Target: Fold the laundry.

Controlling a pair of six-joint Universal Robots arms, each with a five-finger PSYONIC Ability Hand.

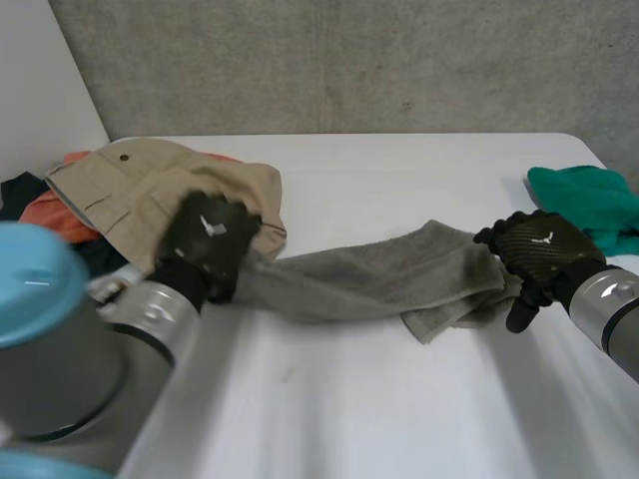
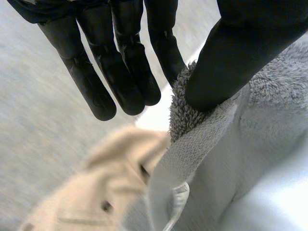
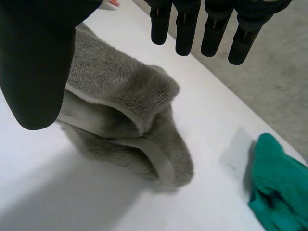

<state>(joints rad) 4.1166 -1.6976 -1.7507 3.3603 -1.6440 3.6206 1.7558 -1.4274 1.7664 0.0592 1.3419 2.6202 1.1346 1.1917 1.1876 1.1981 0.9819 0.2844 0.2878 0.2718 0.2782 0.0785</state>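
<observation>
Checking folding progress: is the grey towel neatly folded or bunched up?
Bunched: the grey fleecy towel lies as a rumpled strip between left hand and right hand.

I see no words, numbers or signs that I can read. There is a small white mark on the back of the left hand (image 1: 205,239) and one on the back of the right hand (image 1: 539,249). I cannot make out any letters in them. The grey towel (image 1: 369,274) has a little loop (image 2: 175,202) at its edge near the left hand. I can read nothing on it.
</observation>
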